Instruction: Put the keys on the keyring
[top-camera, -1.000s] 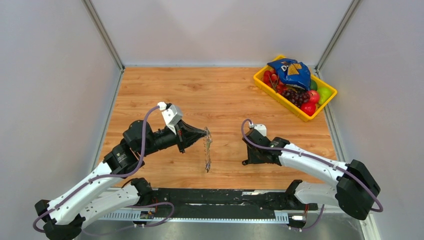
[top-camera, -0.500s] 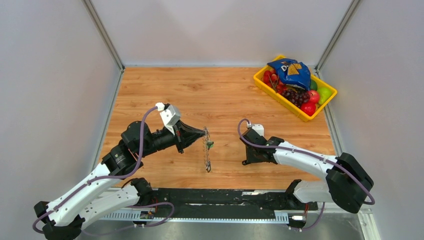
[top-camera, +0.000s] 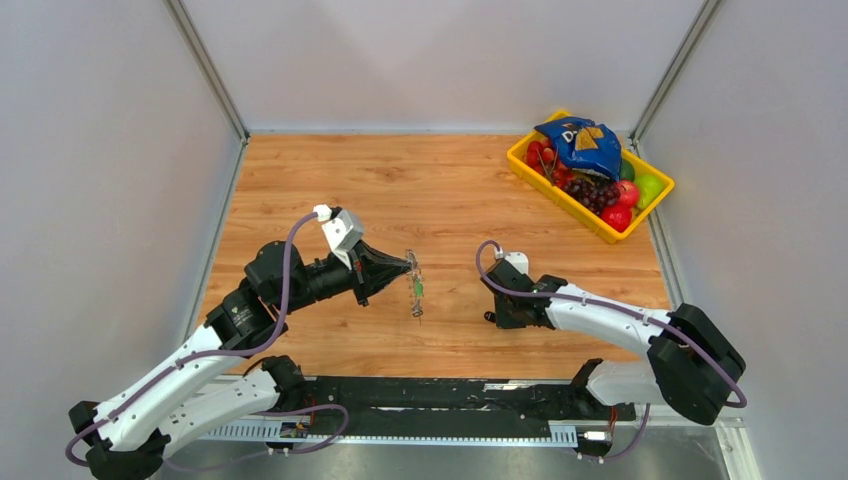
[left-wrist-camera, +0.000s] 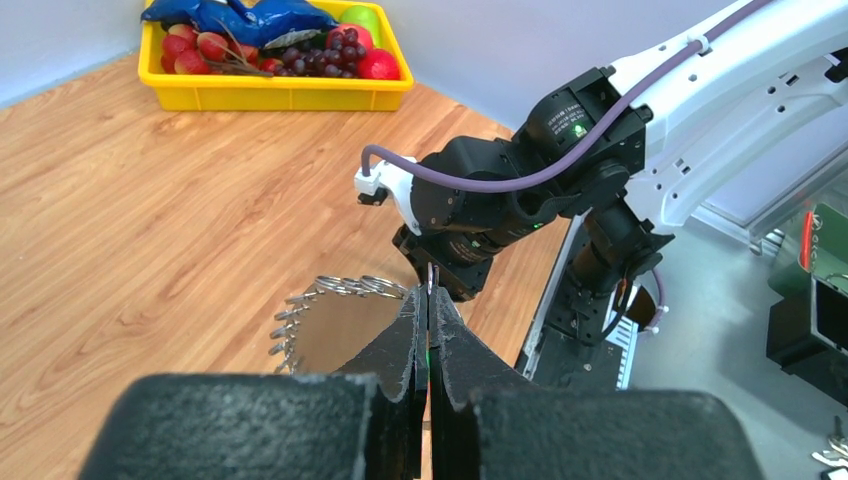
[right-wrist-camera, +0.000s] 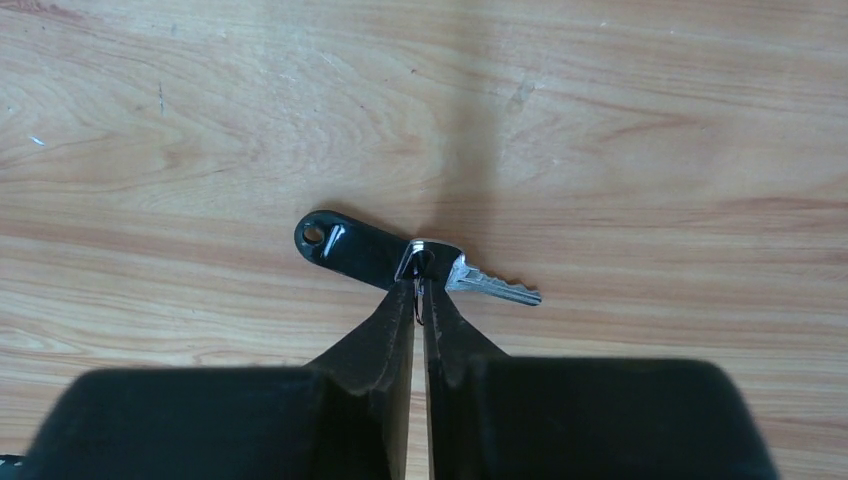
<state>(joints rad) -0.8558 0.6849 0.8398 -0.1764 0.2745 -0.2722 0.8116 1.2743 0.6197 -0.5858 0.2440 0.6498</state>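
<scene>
The left gripper (left-wrist-camera: 427, 300) has its jaws pressed flat together on the rim of the keyring (left-wrist-camera: 345, 287), which hangs from the fingertips, clear of the table (top-camera: 400, 190). Some small metal loops line the hoop on the side away from the jaws. I make out no key blades there, only the loops, which overlap too much for a sure count, and one green tag (top-camera: 421, 288) shows among them from above. To the right of the keyring and lower, down at the board, the right gripper (right-wrist-camera: 419, 285) has its jaws drawn almost together. They close on the black-headed key (right-wrist-camera: 350, 246) at the metal loop on its dark head, and the key lies flat on the wood. It looks like a grasp just made, with the lift not yet begun. So the job seems barely begun: no key shows on the ring yet, and this one loose key has yet to be raised, carried across and threaded on. No other loose key shows in any view. By count there is one keyring, one loose key, one green tag and two grippers. Far beyond the keyring, in the back right corner, sits one yellow basket (top-camera: 582, 220) holding fruit (top-camera: 600, 195) and one blue bag (top-camera: 580, 143).
</scene>
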